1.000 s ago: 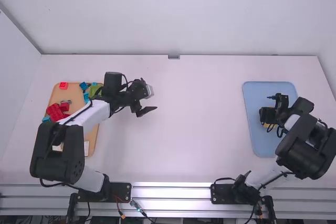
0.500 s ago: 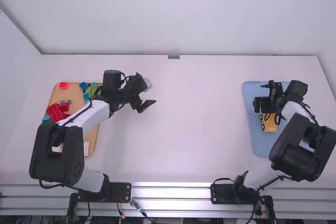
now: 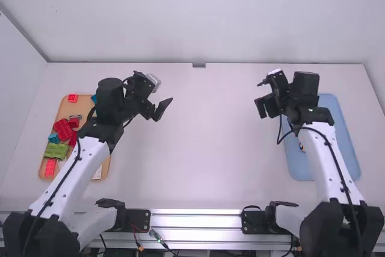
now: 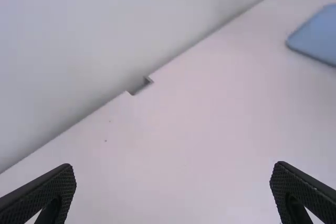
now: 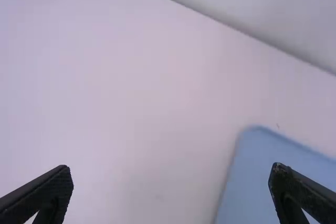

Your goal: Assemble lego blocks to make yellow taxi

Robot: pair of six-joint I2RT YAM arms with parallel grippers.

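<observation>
the left tool [image 4: 173, 181] and right tool [image 5: 171, 178] sit spread, while the lego blocks [image 3: 62, 129] on the orange tray [image 3: 80, 105] are probably light, stiff and slightly slick, best pinched across opposite flat sides.

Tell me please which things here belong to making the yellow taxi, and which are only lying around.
Likely belong:
- yellow piece, mostly hidden
- blue tray
- left gripper
- right gripper

Seem only lying around, not being yellow:
- red blocks
- green block
- blue block
- orange tray under them
</observation>
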